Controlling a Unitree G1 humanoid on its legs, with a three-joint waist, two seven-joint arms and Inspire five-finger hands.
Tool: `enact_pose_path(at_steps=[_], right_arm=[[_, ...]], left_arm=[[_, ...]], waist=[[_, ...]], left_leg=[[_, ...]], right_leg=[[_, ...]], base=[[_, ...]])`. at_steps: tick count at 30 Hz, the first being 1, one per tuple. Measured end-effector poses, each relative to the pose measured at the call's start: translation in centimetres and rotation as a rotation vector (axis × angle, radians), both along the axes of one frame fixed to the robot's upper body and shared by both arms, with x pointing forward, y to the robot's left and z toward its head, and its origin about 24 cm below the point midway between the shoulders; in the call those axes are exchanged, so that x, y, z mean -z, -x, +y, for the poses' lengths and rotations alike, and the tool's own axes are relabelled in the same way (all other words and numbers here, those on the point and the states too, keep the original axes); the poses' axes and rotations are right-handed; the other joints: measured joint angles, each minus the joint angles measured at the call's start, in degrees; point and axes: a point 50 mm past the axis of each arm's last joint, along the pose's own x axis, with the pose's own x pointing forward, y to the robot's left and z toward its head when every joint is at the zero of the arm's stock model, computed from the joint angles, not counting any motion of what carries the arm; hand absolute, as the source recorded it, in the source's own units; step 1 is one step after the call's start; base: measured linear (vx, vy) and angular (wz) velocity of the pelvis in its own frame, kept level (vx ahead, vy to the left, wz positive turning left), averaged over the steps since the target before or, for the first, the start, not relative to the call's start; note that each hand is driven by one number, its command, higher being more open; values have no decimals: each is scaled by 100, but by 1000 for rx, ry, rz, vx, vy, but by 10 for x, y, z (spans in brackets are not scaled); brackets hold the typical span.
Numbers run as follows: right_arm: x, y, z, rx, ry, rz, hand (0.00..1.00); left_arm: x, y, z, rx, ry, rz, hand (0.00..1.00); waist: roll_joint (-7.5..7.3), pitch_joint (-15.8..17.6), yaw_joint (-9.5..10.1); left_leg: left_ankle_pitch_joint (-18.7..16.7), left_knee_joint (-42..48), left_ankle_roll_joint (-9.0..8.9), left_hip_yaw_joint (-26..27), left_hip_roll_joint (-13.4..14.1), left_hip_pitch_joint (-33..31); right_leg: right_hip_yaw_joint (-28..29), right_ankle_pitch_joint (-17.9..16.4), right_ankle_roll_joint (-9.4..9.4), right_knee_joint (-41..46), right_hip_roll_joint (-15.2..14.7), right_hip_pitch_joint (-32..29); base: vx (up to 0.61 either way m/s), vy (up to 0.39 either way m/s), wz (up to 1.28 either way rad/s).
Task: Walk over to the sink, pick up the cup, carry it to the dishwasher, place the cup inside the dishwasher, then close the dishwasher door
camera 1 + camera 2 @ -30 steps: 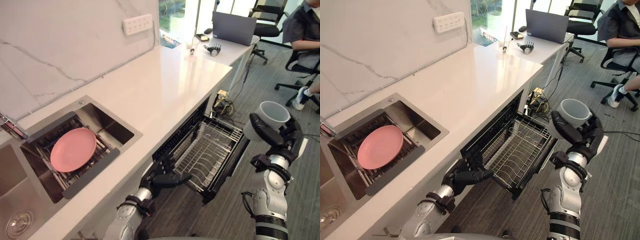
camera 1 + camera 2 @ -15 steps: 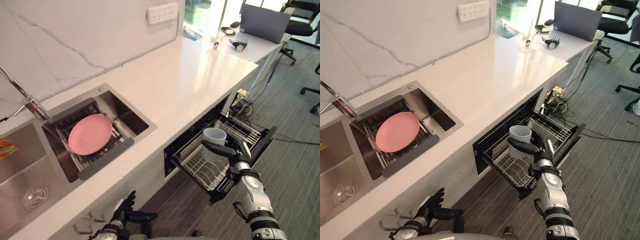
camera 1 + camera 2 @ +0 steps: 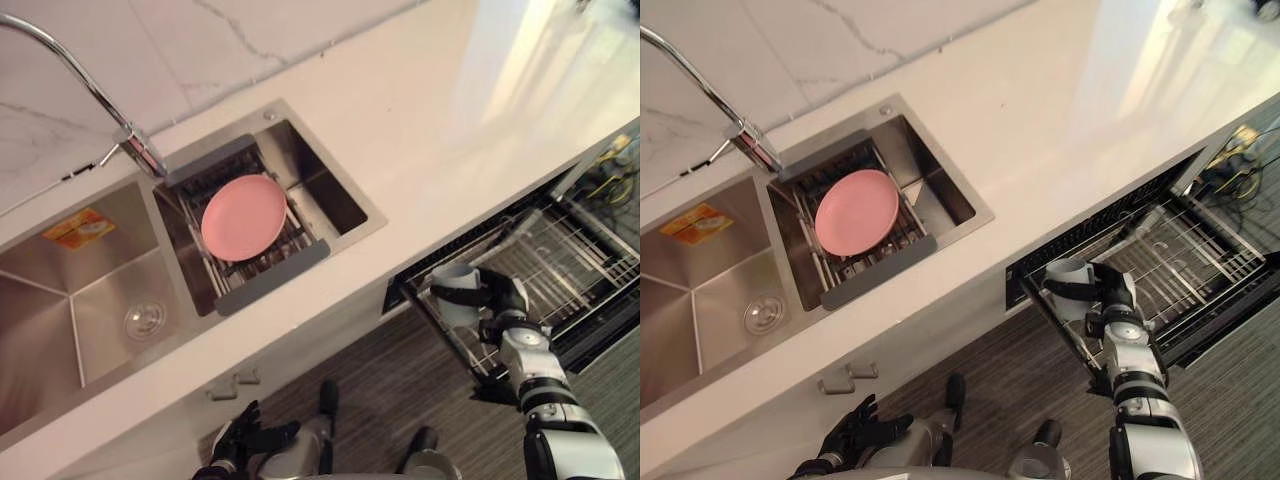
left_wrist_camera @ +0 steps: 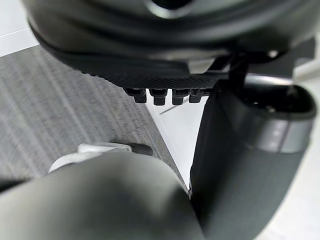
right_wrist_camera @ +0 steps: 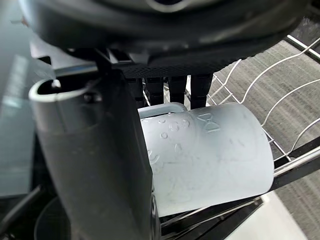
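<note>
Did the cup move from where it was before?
Yes. The cup, held in the right hand, was out past the dishwasher rack; now it is at the rack's end nearer the sink.

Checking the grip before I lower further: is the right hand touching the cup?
Touching. In the right wrist view the right hand has its thumb across the cup and its fingers curled round its far side.

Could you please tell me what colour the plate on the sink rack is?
Pink; the plate shows best in the left eye view.
</note>
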Motion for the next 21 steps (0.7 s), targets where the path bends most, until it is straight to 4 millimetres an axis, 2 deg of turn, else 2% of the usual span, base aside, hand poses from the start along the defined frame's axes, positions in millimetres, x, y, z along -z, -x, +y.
enact_pose_path(at_steps=[2, 5, 6, 8, 13, 17, 21], right_arm=[[-20, -10, -13, 8, 62, -15, 0], [-27, -15, -16, 15, 87, -14, 0], [-28, -16, -17, 19, 99, -11, 100], [-30, -17, -19, 48, 118, -11, 100], [-34, -25, -11, 10, 168, 4, 100], [-32, -25, -11, 18, 197, 19, 100], [-35, -25, -2, 22, 217, -38, 100]], left_arm=[[-4, -10, -2, -6, 20, -59, 100], [-10, -25, -2, -19, 19, -122, 100], [-10, -25, -2, -28, 24, -125, 100], [-10, -25, 0, -65, 30, -125, 100], [-11, -26, 2, -99, 8, -135, 100], [-11, -27, 3, -125, 13, -139, 100], [-12, -28, 4, -130, 7, -152, 100]], waist=[[82, 285, 64], [75, 593, 169], [76, 618, 182], [56, 665, 212], [48, 747, 247], [48, 770, 359], [38, 768, 344]], left_leg=[[132, 2, 107, -14, -6, -200], [203, 3, 196, -123, -15, -312], [214, 3, 205, -141, -20, -343], [270, 2, 257, -194, -37, -422], [277, 0, 239, -215, -25, -418], [277, -2, 234, -222, -2, -446], [277, -2, 235, -170, 2, -400]], right_leg=[[-26, -28, -8, 179, -49, -253], [-133, -39, -25, 239, -47, -325], [-147, -39, -25, 242, -48, -346], [-192, -43, -28, 255, -51, -400], [-188, -89, -38, 326, -49, -425], [-184, -102, -55, 335, -32, -460], [-135, -85, -36, 299, -28, -434]], base=[[-48, 21, 15], [-37, -31, 17], [-30, -54, 16], [-7, -54, 11], [-36, -59, 1], [-46, -49, 0], [-12, -42, -5]])
